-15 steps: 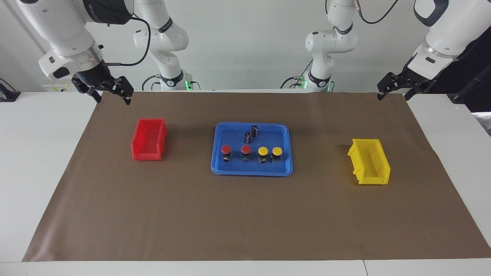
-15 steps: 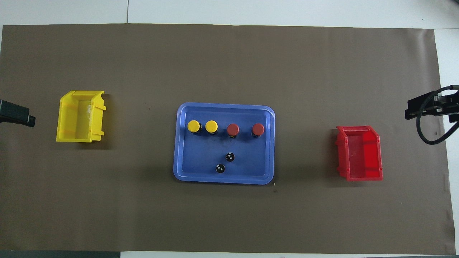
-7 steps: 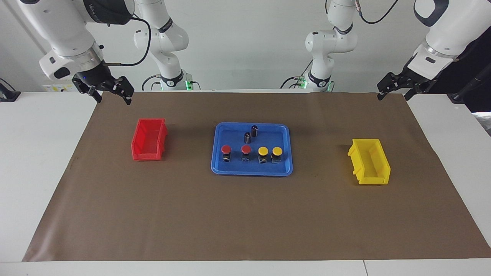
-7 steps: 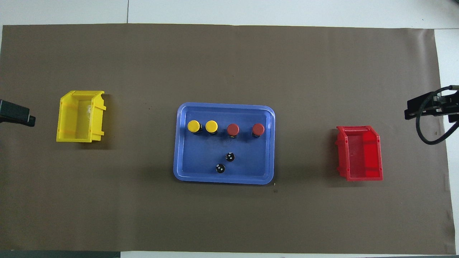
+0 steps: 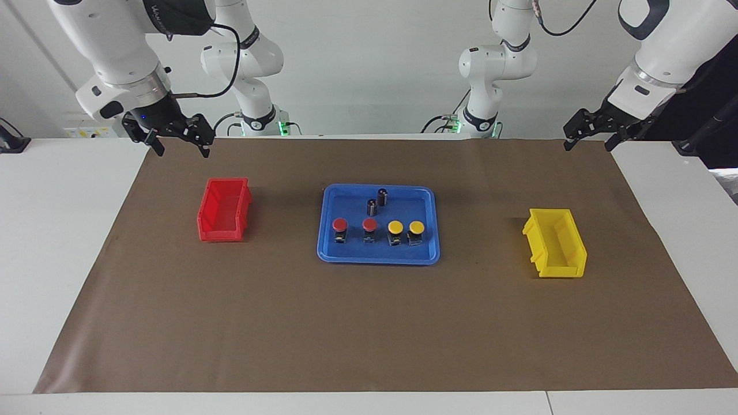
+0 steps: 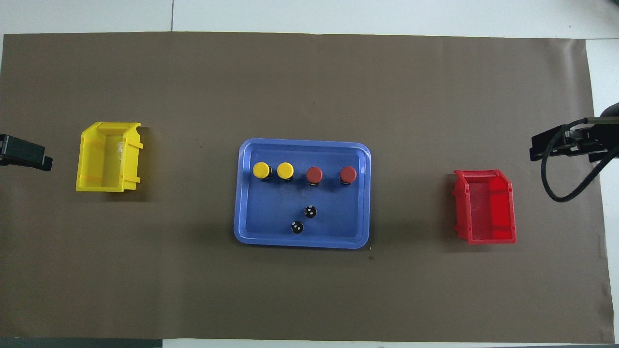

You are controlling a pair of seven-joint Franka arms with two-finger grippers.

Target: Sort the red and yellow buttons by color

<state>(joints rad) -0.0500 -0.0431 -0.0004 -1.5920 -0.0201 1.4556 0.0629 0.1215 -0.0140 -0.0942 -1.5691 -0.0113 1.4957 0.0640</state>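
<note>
Where the four buttons stand, in a single row inside the blue tray (image 5: 429,253), all are upright on their black bases: the two red buttons (image 5: 340,225) (image 5: 369,225) toward the right arm's end, the two yellow buttons (image 5: 395,227) (image 5: 416,227) toward the left arm's end, the yellow pair nearly touching each other. Two dark cylinders (image 5: 382,196) (image 5: 372,206) stand in the same tray, nearer to the robots than the row. The tray lies mid-table on a brown mat (image 5: 369,323). A red bin (image 5: 223,209) sits well apart from the tray toward the right arm's end, and a yellow bin (image 5: 554,242) toward the left arm's end; both show bare interiors. The right gripper (image 5: 180,145) hangs raised over the mat's short edge at the red bin's end, about midway along it, fingers spread apart and holding nothing. The left gripper (image 5: 588,137) hangs raised over the mat's short edge at the yellow bin's end, about midway along it, fingers likewise parted and holding nothing.
</note>
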